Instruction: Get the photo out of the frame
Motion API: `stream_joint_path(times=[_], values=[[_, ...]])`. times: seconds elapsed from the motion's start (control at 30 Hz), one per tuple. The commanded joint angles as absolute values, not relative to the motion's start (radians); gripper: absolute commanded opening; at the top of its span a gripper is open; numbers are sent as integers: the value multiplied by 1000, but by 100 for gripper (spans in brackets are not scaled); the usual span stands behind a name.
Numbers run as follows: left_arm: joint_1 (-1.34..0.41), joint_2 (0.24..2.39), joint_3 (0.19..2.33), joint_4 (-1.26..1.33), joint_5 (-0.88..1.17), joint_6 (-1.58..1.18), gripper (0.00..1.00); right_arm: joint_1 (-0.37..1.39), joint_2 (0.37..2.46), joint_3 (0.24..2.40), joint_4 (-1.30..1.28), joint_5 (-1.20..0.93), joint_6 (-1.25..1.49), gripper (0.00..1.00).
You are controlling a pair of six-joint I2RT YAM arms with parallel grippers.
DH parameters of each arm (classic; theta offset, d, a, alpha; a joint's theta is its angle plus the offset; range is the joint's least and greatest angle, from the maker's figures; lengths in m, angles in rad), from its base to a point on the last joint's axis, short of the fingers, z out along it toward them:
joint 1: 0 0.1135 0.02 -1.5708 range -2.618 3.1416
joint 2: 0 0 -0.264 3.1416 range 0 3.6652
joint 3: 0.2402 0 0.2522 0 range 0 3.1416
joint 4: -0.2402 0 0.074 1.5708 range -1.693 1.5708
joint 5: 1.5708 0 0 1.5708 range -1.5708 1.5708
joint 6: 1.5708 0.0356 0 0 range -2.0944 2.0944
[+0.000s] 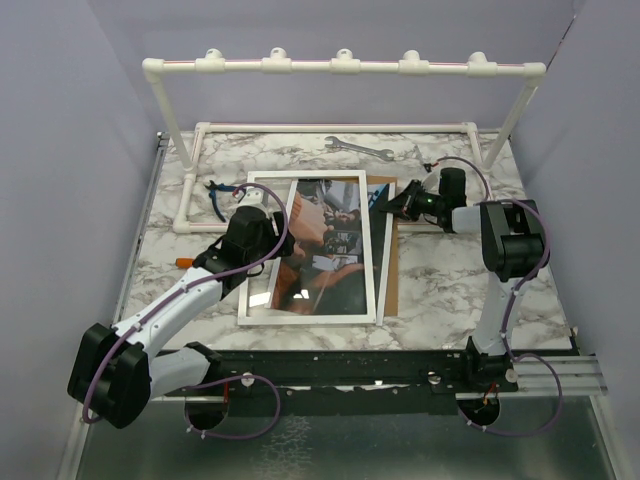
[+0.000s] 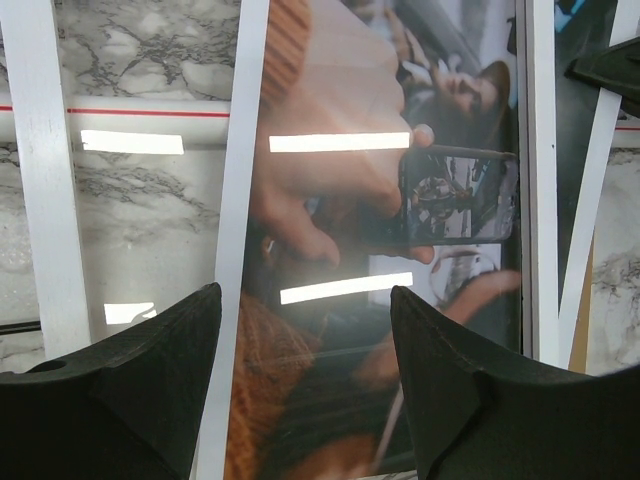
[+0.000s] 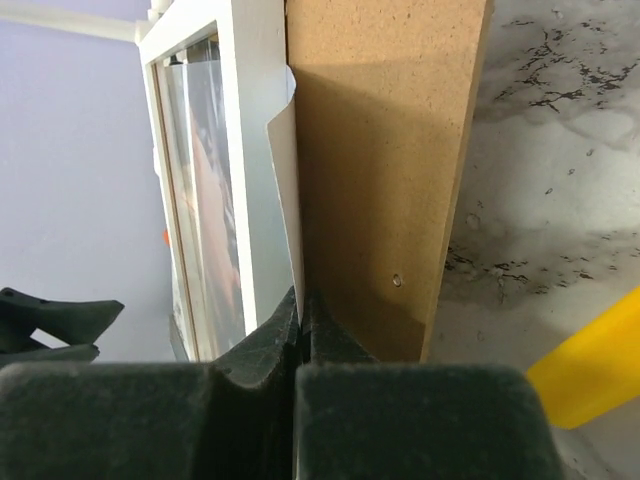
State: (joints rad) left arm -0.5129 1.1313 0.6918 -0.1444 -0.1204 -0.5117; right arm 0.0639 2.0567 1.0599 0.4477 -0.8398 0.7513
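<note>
The frame (image 1: 246, 300) lies flat on the marble table, glass side up, with a narrow white border. The photo (image 1: 325, 240) shows through the glass and sits shifted right, so marble shows through at the left. My left gripper (image 1: 258, 195) is open and empty over the frame's upper left. In its wrist view the jaws (image 2: 305, 295) straddle the photo's left edge (image 2: 240, 200). My right gripper (image 1: 387, 205) is at the frame's upper right. In its wrist view (image 3: 303, 300) it is shut on the photo's thin white edge (image 3: 285, 180), between the frame (image 3: 250, 150) and the brown backing board (image 3: 390, 150).
The backing board (image 1: 391, 280) sticks out along the frame's right side. A white pipe rack (image 1: 340, 65) spans the back. A wrench (image 1: 358, 148) lies behind the frame and pliers (image 1: 218, 195) lie to its left. A yellow object (image 3: 590, 370) lies near the right gripper.
</note>
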Motion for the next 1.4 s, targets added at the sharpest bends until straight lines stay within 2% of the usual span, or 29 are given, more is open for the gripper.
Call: stream_joint_path(times=[0.0,0.4,0.63,0.9,1.03,1.07,1.13,1.17,1.37], values=[[-516,1105,683,-140,-130,-512,69,60,1999,1063,426,-857,735,1],[-515,1097,665,-140,-154,-524,70,60,1813,1112,69,-656,553,1],[-511,1070,659,-147,-179,-531,70,44,1730,1168,-118,-460,513,1],[-505,1053,664,-162,-174,-537,70,-40,1658,1215,-230,-411,461,0],[-503,1055,676,-170,-152,-527,70,-66,1638,1201,-235,-485,455,1],[-503,1053,676,-171,-151,-525,70,-67,1633,1186,-231,-499,451,7],[-503,1048,674,-172,-149,-526,70,-67,1604,1126,-185,-502,469,41],[-504,1046,672,-170,-148,-527,70,-67,1588,1086,-148,-493,482,52],[-503,1051,656,-155,-124,-541,70,-78,1592,905,77,-571,555,72]])
